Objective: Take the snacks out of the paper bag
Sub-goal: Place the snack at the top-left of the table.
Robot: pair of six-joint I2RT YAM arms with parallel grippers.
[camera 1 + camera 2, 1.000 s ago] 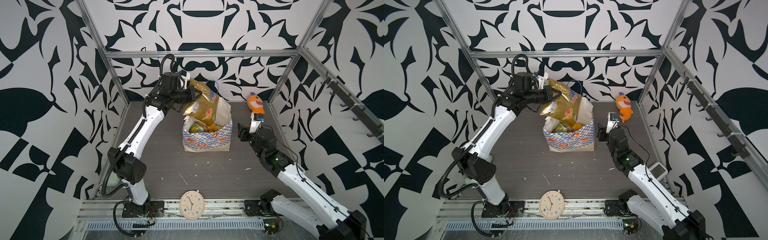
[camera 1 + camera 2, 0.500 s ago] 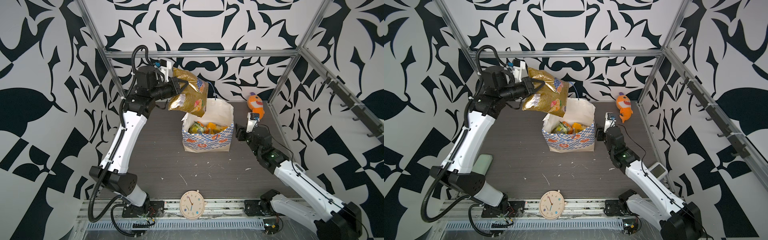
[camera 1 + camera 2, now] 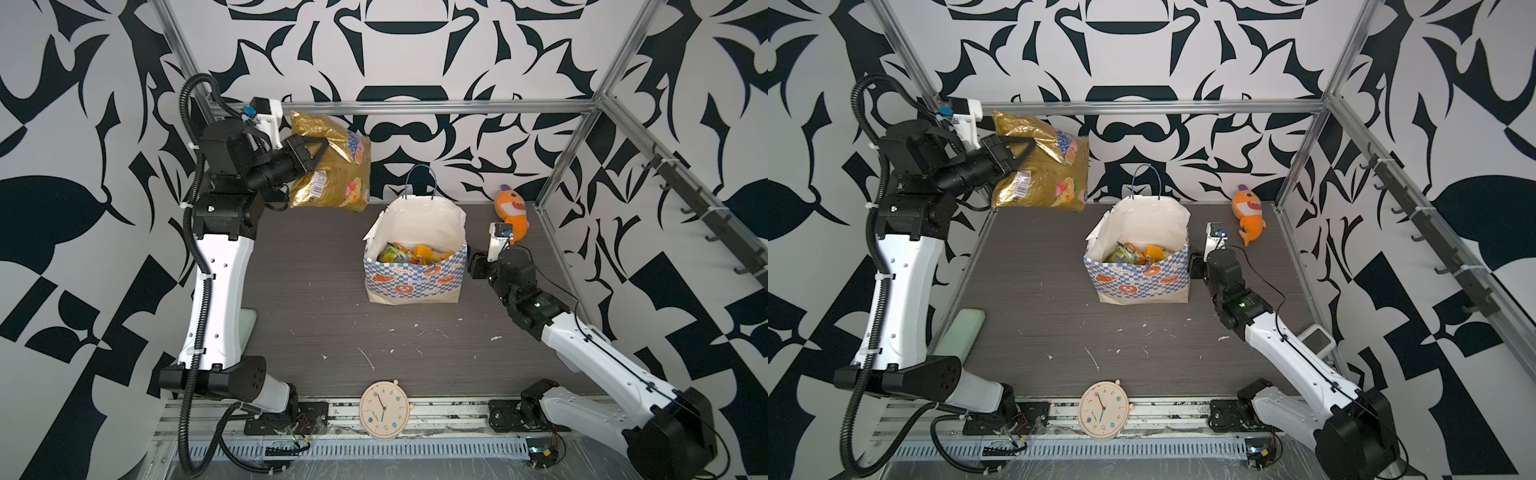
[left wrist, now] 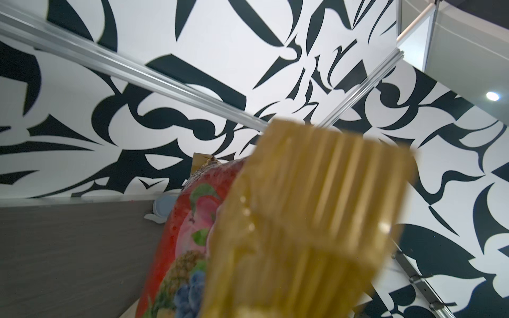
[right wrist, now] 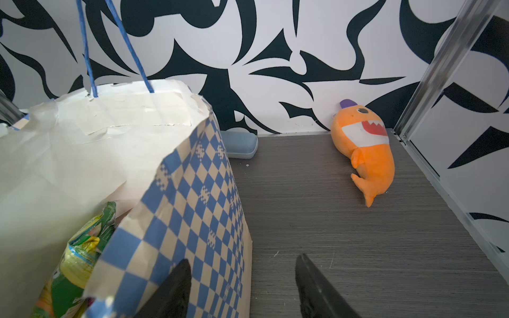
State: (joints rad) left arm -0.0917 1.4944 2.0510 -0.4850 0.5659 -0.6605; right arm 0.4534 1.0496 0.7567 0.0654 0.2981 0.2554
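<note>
Over the far left corner of the table (image 3: 316, 266), left gripper (image 3: 323, 146) pinches the gold packet (image 3: 338, 180); slick plastic may slip. Right gripper (image 5: 242, 260) gapes empty.

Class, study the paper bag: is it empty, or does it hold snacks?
Not empty. The paper bag stands upright, mouth open, with green-yellow and orange packets inside; the gold packet is out, gripped by the left hand.
</note>
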